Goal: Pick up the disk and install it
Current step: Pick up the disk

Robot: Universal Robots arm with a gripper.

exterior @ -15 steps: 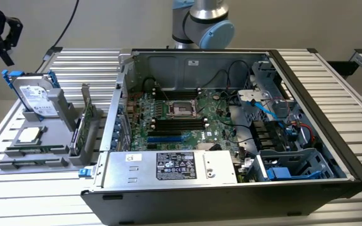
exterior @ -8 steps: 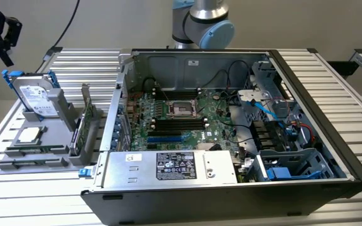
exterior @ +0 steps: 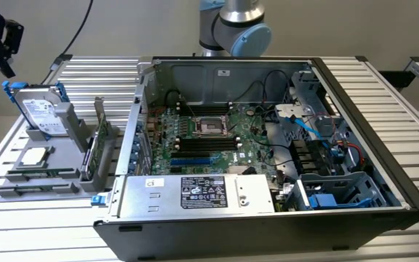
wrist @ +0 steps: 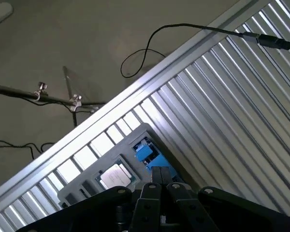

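Disk (exterior: 42,112), a flat rectangular silver-grey metal hard drive with a white label in a bright blue plastic carrier, stands on edge in a grey plastic parts holder. It has not been lifted and is well apart from the computer it belongs in.

Everything rests on the ribbed aluminium table (exterior: 42,234). Toward the exterior view's right lies the open black tower computer case (exterior: 268,232). Inside it are a green motherboard (exterior: 202,136), a silver box with a black-and-white label (exterior: 195,194) and a grey metal bay (exterior: 348,188) crossed by loose cables. At the exterior view's left sits the grey holder (exterior: 78,134), with the disk upright at its far end. A small square silver chip (exterior: 35,156) lies flat nearer the camera.

The black gripper (exterior: 6,63) hangs above the disk, slightly toward the exterior view's left, and touches nothing. In the wrist view its fingers (wrist: 157,179) are pressed together and empty, looking down on the blue carrier (wrist: 146,151).

The main risk, as I judge it, is the clenched jaws. Lowered like this, they would strike the carrier's top edge instead of straddling it, and could tip the disk or shove the holder. An off-centre grasp could wedge the disk in its slot and drag the holder up with it. The chip lies close enough to be knocked. Inside the case, the cables near the bay could snag the carrier.
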